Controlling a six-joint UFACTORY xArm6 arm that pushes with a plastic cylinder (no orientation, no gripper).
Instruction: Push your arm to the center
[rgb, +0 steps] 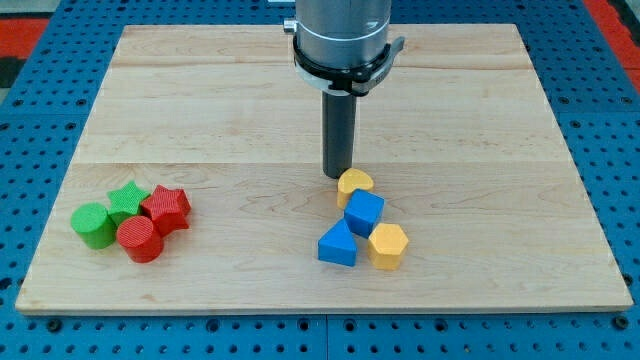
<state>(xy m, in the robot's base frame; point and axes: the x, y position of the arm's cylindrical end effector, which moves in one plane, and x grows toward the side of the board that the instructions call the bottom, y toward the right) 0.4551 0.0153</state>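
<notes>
– Arm (340, 40) check: where's the tip (338, 176) on the desk (200, 120) right now? Task is just getting it to the center.

– Pretty much mid-board already, I'd say, maybe a hair toward the view's bottom. It's just beside the yellow block (355, 184), on that block's upper left; can't tell if they touch. Below that sit the blue cube (364, 212), blue triangle (338, 244) and yellow hexagon (388, 245), all bunched together.

– Gripper state?

– None fitted, just a straight rod, so nothing to open or close. The green cylinder (93, 224), green star (127, 199), red star (166, 207) and red cylinder (139, 239) are clustered well apart at the view's lower left, so they're out of the way. Probably only a tiny nudge left, if any.
</notes>
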